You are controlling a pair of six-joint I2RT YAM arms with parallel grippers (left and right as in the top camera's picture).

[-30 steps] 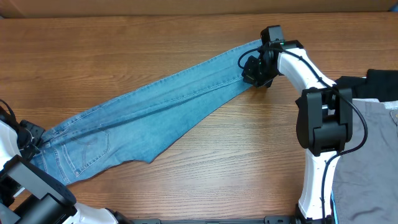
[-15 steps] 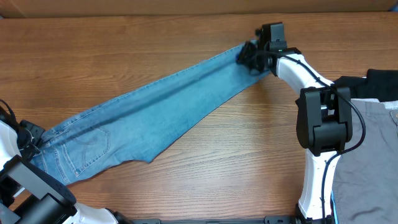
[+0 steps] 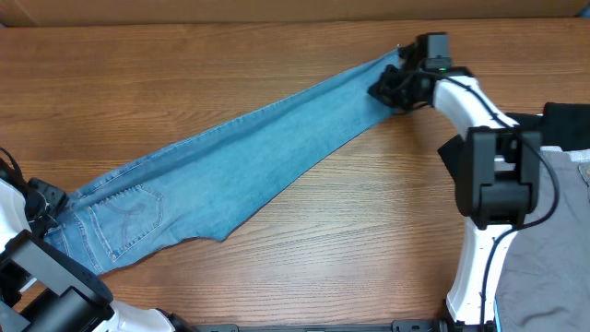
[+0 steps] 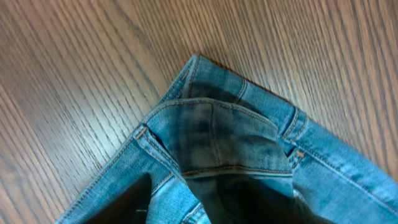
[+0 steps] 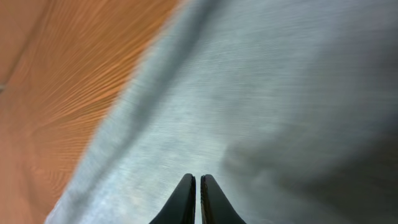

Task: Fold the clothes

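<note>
The light-blue jeans point(image 3: 240, 161) lie stretched in a diagonal across the wooden table, waist at the near left, ankle end at the far right. My right gripper point(image 3: 389, 88) sits on the ankle end. In the right wrist view its fingertips point(image 5: 198, 177) are pressed together against blurred denim point(image 5: 249, 93). My left gripper point(image 3: 46, 205) is at the waist corner. The left wrist view shows the waistband point(image 4: 217, 124) with belt loops from close above, and only dark shapes at the bottom edge, so its jaws are not readable.
Grey trousers point(image 3: 553, 240) lie at the right edge beside the right arm's base, with a black garment point(image 3: 567, 124) behind them. Bare wood point(image 3: 369, 231) lies in front of the jeans, and more bare wood point(image 3: 184, 65) lies behind them.
The right gripper moved toward the far side, then a little to the right, and the ankle end went with it, pulling the leg straighter. The back pocket at the waist lies flatter. The left arm stayed.
</note>
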